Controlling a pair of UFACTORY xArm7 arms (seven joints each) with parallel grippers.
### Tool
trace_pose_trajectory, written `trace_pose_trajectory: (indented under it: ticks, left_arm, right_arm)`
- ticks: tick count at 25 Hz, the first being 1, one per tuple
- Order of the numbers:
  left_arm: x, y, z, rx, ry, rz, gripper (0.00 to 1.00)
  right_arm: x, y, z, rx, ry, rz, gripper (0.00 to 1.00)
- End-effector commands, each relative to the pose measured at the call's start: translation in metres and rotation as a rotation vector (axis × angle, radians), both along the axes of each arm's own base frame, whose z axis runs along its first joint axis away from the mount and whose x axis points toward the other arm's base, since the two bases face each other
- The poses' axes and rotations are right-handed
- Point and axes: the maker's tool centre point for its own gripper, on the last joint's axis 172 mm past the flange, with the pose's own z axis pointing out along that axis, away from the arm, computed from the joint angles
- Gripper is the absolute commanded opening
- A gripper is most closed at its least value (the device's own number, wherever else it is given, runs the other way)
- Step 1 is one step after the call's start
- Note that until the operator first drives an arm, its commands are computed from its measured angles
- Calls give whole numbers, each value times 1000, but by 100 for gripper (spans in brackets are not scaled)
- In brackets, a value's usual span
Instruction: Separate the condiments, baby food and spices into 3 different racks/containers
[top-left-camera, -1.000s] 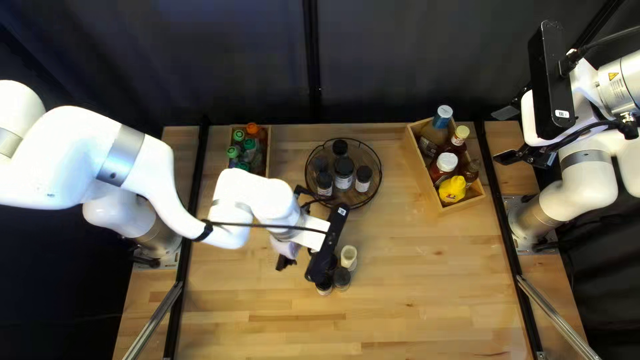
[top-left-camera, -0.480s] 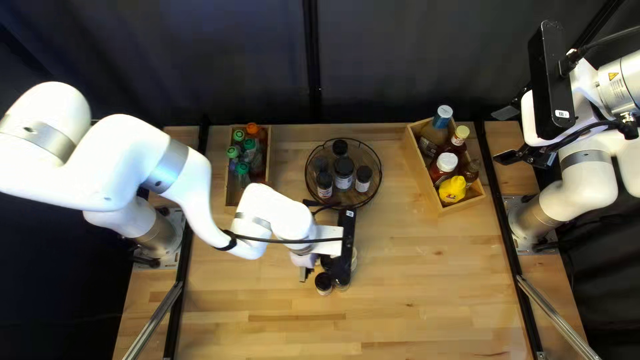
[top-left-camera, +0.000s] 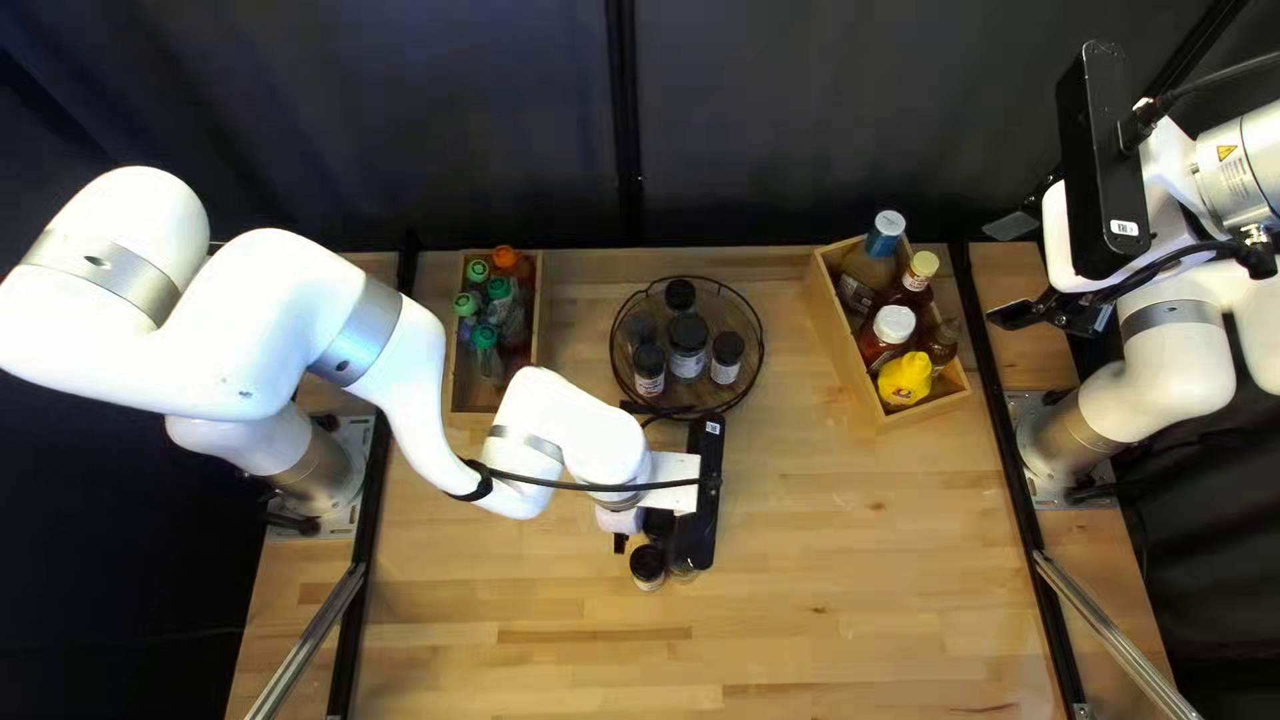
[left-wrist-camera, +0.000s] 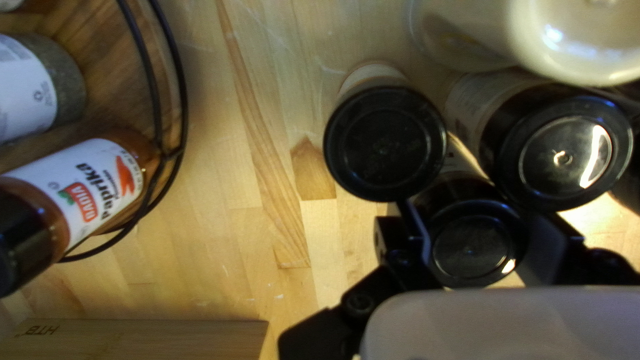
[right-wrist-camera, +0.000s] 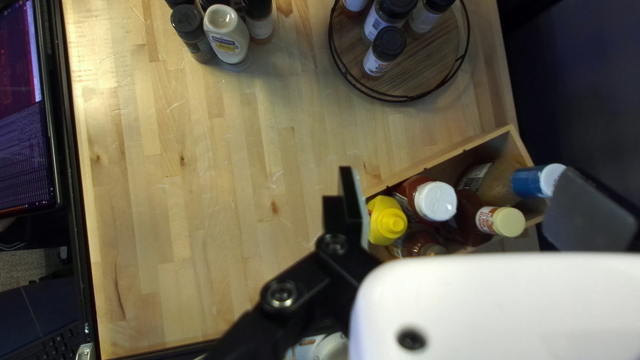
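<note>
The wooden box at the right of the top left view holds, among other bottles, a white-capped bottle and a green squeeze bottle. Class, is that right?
Not quite: the squeeze bottle is yellow, not green, as the top left view shows. The rest stands: it shares the wooden box with the white-capped bottle and others.

Spice jar (left-wrist-camera: 93, 180): reads "Paprika" in black and "BADIA" on red, both on the white label (left-wrist-camera: 110, 155).
Wooden edge (left-wrist-camera: 133, 341): bears dark capitals, upside down, not surely legible.
Right arm (top-left-camera: 1254, 187): carries a yellow triangular warning sign (top-left-camera: 1226, 152), with print too small to read.
White bottle (right-wrist-camera: 227, 33): wears a blue-and-yellow label (right-wrist-camera: 227, 46), too small to read.
</note>
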Motion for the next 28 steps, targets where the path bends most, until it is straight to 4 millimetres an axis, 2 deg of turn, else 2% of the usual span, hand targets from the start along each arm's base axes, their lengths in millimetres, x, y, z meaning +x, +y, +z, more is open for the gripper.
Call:
trace_pose_trajectory:
  ticks: [1, 6, 7, 8, 10, 13, 14, 15, 16, 17, 18, 19, 24, 28]
  left_arm:
    - [-2, 13, 41, 6, 10, -13, 0]
    - [11, 44, 96, 1, 16, -17, 0]
    - [16, 56, 113, -6, 9, -16, 0]
    - [19, 62, 121, -10, 4, -15, 0]
    - [31, 91, 148, -27, -20, -8, 0]
    - [45, 123, 169, -45, -44, 6, 0]
    - [52, 142, 176, -40, -54, 21, 0]
    - [58, 156, 180, -35, -61, 34, 0]
    - [60, 162, 181, -33, -65, 42, 0]
    - [67, 182, 185, -29, -73, 62, 0]
    - [70, 192, 186, -25, -77, 71, 0]
    - [74, 209, 186, -16, -86, 92, 0]
    - [79, 250, 179, 2, -106, 149, 0]
    - [81, 269, 164, 13, -121, 173, 0]
  right_arm:
    - [0, 0, 0, 0, 0, 0, 100]
    - [0, 0, 0, 0, 0, 0, 100]
    - [0, 0, 0, 0, 0, 0, 100]
    - [0, 0, 0, 0, 0, 0, 100]
    - [0, 0, 0, 0, 0, 0, 100]
    - [0, 0, 0, 0, 0, 0, 100]
    - [0, 0, 0, 0, 0, 0, 100]
    - [0, 0, 0, 0, 0, 0, 100]
    - [0, 0, 0, 0, 0, 0, 100]
    - [0, 0, 0, 0, 0, 0, 100]
    - [0, 0, 0, 0, 0, 0, 100]
    - [0, 0, 0, 0, 0, 0, 100]
    - [0, 0, 0, 0, 0, 0, 100]
    - [0, 0, 0, 0, 0, 0, 100]
